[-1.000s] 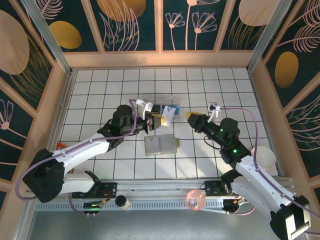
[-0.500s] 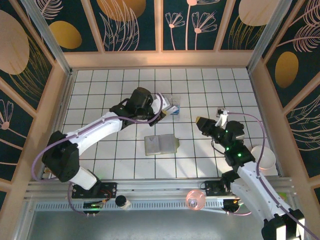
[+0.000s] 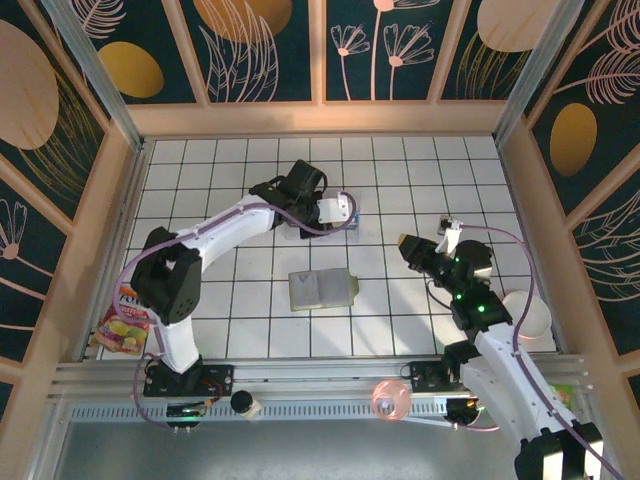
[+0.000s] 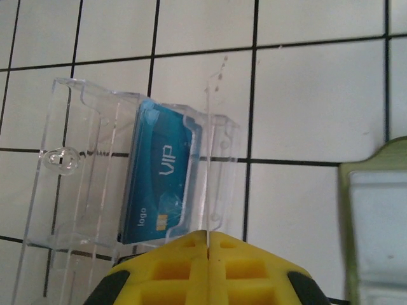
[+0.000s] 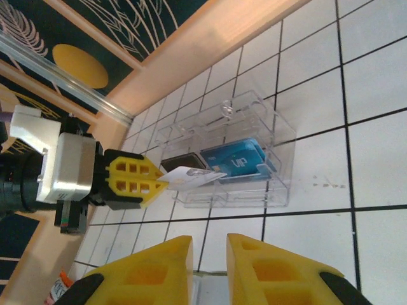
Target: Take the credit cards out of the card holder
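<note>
White-tiled table [image 3: 200, 160]: left gripper [image 4: 208, 244], at clear plastic box's [image 4: 70, 171] 6 o'clock in wrist view, pinches white card [image 5: 187, 178]; blue card [image 4: 159, 184] reads "VIP"; right gripper [image 5: 210, 260] narrowly parted.

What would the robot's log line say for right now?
left tool: shut on white card at clear box | right tool: open | card holder: lying open on table | blue card: in clear box
</note>
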Controlling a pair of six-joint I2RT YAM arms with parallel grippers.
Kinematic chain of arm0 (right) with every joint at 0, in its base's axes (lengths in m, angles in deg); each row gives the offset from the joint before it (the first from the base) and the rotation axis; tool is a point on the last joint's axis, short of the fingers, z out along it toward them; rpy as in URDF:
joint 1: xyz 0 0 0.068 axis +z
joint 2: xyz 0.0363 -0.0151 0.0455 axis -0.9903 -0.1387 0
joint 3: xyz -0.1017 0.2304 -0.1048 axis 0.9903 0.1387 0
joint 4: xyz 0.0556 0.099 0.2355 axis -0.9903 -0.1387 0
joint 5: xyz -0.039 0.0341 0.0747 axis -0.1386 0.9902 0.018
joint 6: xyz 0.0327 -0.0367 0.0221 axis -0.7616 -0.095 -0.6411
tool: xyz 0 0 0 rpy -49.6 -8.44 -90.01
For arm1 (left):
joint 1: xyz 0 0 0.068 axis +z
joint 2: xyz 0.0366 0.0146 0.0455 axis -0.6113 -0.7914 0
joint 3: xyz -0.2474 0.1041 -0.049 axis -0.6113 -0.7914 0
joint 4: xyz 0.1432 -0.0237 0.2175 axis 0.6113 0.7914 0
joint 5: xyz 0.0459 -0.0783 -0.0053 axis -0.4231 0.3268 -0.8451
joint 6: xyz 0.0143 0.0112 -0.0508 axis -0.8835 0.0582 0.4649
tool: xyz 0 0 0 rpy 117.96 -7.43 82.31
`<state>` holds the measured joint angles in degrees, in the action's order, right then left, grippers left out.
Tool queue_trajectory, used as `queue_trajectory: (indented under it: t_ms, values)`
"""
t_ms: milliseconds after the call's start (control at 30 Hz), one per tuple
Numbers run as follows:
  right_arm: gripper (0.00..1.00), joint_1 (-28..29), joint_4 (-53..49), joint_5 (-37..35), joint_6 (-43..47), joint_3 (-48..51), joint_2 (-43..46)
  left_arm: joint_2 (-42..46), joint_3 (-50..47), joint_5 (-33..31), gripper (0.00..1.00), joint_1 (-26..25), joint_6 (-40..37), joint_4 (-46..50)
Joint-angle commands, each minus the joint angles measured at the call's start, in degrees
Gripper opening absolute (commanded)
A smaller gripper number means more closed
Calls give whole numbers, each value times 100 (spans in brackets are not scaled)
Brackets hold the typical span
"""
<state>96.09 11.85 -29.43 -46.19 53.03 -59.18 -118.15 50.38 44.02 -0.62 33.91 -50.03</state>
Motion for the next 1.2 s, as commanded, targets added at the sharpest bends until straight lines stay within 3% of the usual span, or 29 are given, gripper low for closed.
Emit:
queue_trajectory:
  t_ms: [0, 233, 467, 1167]
  values:
    - [21, -131, -186, 41, 113, -45, -80, -341, 590, -39, 0, 58, -721, 687]
    - [21, -323, -324, -3, 157, -126, -256, -766, 1139, -193, 0, 52, -1179, 949]
    - [21, -448, -254, 9, 153, -176, -518, -665, 794, 95, 0, 56, -1255, 684]
    - [21, -526, 7, 124, 139, -241, -956, -1103, 841, -25, 0, -14, -777, 346]
